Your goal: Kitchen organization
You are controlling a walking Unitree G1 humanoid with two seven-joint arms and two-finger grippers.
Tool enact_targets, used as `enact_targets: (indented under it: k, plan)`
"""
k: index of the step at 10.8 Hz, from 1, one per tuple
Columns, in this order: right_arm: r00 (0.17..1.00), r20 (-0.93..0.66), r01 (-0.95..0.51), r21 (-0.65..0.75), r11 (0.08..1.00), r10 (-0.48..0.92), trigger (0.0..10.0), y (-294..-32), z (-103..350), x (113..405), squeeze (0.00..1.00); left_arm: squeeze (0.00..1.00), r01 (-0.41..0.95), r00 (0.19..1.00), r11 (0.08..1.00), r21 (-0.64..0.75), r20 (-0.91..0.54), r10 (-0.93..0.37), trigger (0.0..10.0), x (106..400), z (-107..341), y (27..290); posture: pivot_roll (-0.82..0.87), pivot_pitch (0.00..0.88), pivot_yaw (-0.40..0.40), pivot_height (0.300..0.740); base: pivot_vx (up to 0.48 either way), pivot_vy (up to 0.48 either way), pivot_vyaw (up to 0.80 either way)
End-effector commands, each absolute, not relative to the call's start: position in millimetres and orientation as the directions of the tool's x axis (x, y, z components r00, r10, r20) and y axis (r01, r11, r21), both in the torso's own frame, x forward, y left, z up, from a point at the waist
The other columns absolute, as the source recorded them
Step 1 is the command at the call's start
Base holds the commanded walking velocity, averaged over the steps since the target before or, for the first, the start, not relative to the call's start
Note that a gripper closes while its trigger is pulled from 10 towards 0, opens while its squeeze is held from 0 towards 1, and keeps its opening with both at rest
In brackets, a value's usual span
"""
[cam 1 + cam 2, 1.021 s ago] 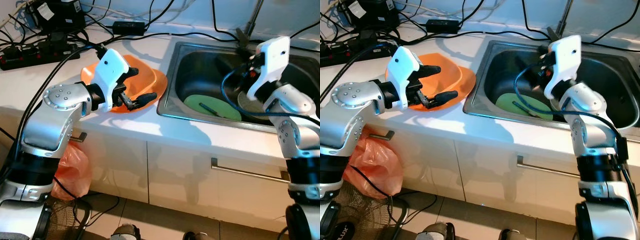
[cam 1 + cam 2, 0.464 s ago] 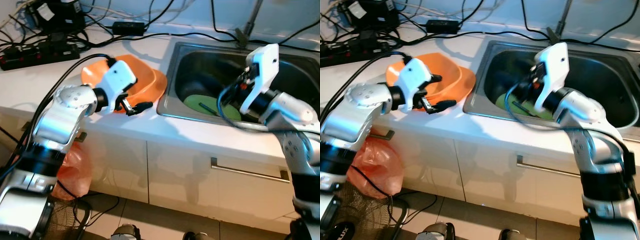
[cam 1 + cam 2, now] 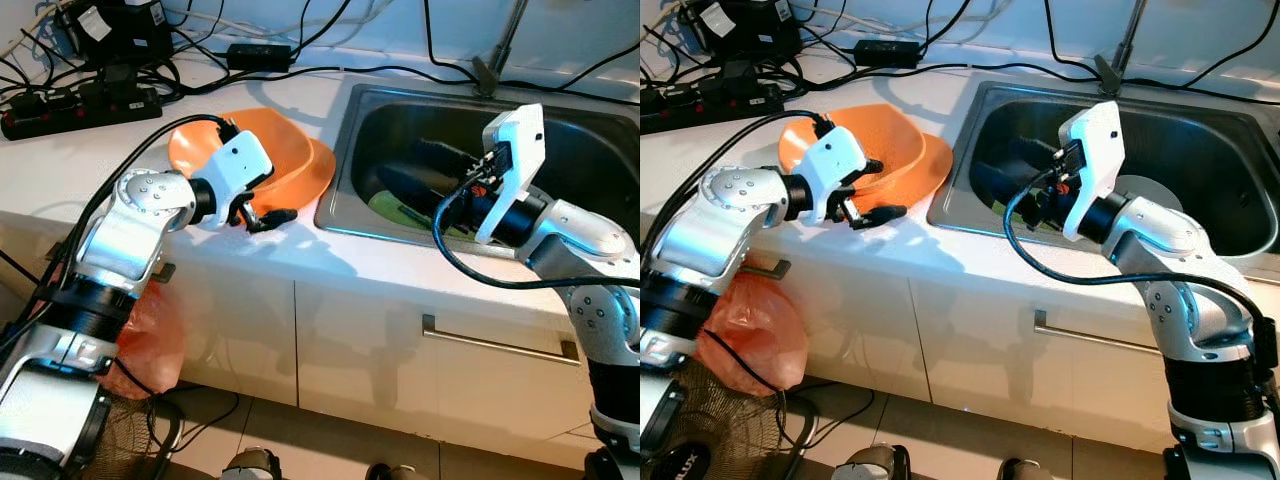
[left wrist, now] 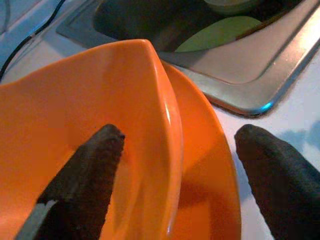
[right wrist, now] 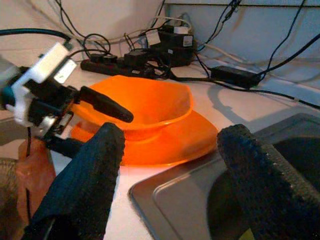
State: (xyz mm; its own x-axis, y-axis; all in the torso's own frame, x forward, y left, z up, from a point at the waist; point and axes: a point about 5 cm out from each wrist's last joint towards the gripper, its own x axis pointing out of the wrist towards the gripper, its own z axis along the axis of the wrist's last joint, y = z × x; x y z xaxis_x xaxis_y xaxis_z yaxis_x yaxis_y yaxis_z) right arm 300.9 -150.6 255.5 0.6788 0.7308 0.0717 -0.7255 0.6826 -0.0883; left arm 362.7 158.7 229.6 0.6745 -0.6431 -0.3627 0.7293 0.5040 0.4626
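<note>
My left end effector (image 3: pixel 262 208) sits at the near edge of the orange bowl (image 3: pixel 265 150), fingers apart: one finger (image 4: pixel 85 175) is inside the bowl, the other (image 4: pixel 277 175) outside, past the rim of the orange plate (image 3: pixel 318 170) the bowl rests on. I judge this straddle is meant to pinch the bowl wall and lift it off the plate. Nothing is clamped yet.

My right end effector (image 3: pixel 1030 185) hangs over the left part of the sink (image 3: pixel 345 130), fingers (image 5: pixel 85 185) apart and empty, pointed toward the bowl, perhaps ready to steady or receive it. A green plate (image 3: pixel 385 205) lies on the sink bottom below it.

The bowl and plate sit on the white desk (image 3: pixel 120 160), the plate just beside the sink rim. Toward the wall lie a power strip (image 3: pixel 75 105) and loose cables (image 3: pixel 300 70), so open room is mainly upward and toward the desk's front edge, which is close under my left wrist.
</note>
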Motion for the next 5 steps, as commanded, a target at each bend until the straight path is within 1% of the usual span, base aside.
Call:
enact_targets:
  k: [1, 3, 5]
  plan:
    - [0.679, 0.063, -0.725, -0.1, 0.682, 0.731, 10.0, -152.2, 257.4, 298.3, 0.0, 0.0, 0.723, 0.679, 0.502, 0.474, -0.355, -0.642, 0.0, 365.1, 234.5, 158.8, 0.1, 0.097, 0.007, 0.74, 0.0, 0.0, 0.0]
    - [0.679, 0.057, -0.725, -0.102, 0.681, 0.732, 10.0, -151.7, 256.5, 298.1, 0.0, 0.0, 0.708, 0.695, 0.525, 0.473, -0.337, -0.635, 0.0, 368.0, 236.1, 161.3, 0.1, 0.098, 0.007, 0.74, 0.0, 0.0, 0.0]
    - [0.682, 0.053, -0.723, -0.099, 0.684, 0.729, 10.0, -151.7, 256.2, 297.9, 0.0, 0.0, 0.706, 0.697, 0.527, 0.473, -0.338, -0.632, 0.0, 369.3, 235.4, 162.8, 0.1, 0.099, 0.006, 0.74, 0.0, 0.0, 0.0]
